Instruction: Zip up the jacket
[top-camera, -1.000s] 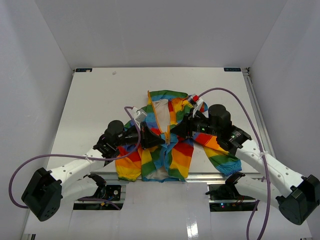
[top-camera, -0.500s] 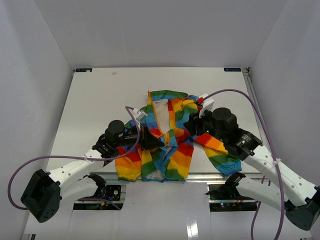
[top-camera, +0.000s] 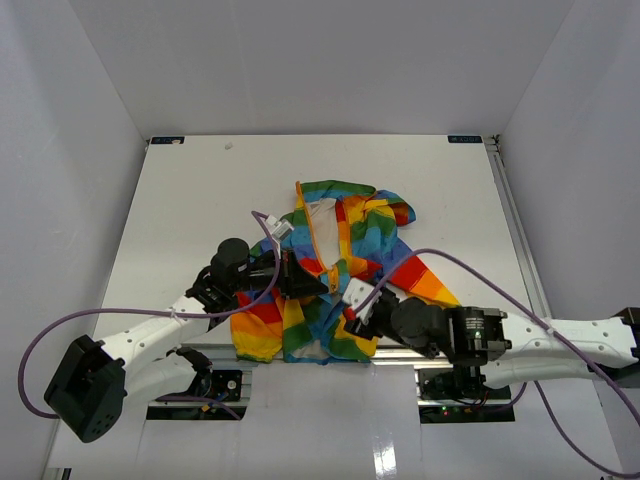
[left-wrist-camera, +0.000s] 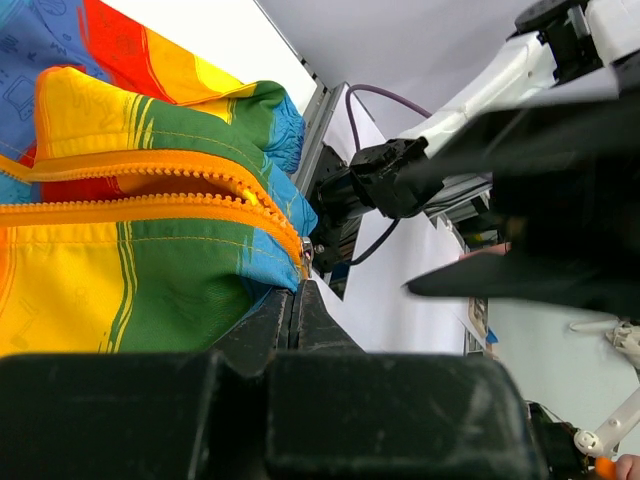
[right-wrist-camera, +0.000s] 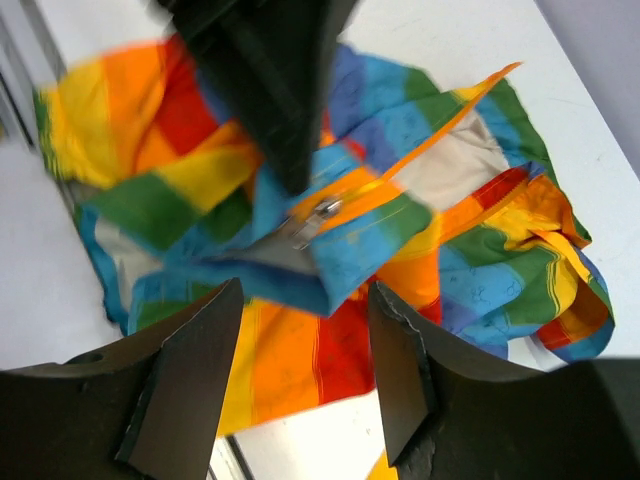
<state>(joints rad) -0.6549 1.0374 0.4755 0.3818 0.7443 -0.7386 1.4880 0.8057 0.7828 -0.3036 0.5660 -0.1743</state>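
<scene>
The rainbow-striped jacket (top-camera: 345, 235) lies crumpled at the table's near middle, its orange zipper (top-camera: 312, 228) parted over the cream lining. My left gripper (top-camera: 314, 285) is shut on the jacket's light-blue hem at the foot of the zipper; in the left wrist view the jaws (left-wrist-camera: 296, 292) pinch the fabric just under the zipper's end (left-wrist-camera: 304, 256). My right gripper (top-camera: 350, 300) is open and empty at the near edge, high above the table. In the right wrist view its fingers (right-wrist-camera: 190, 370) frame red-orange fabric, with the metal zipper pull (right-wrist-camera: 318, 213) just beyond.
The table's near metal edge (top-camera: 400, 352) runs right under the jacket's hem. Purple cables (top-camera: 60, 330) loop off both arms. White walls enclose the table (top-camera: 200, 190) on three sides.
My right arm has swung off the jacket's right side and over to the near edge, uncovering the right sleeve. My left gripper has kept its hold on the hem.
</scene>
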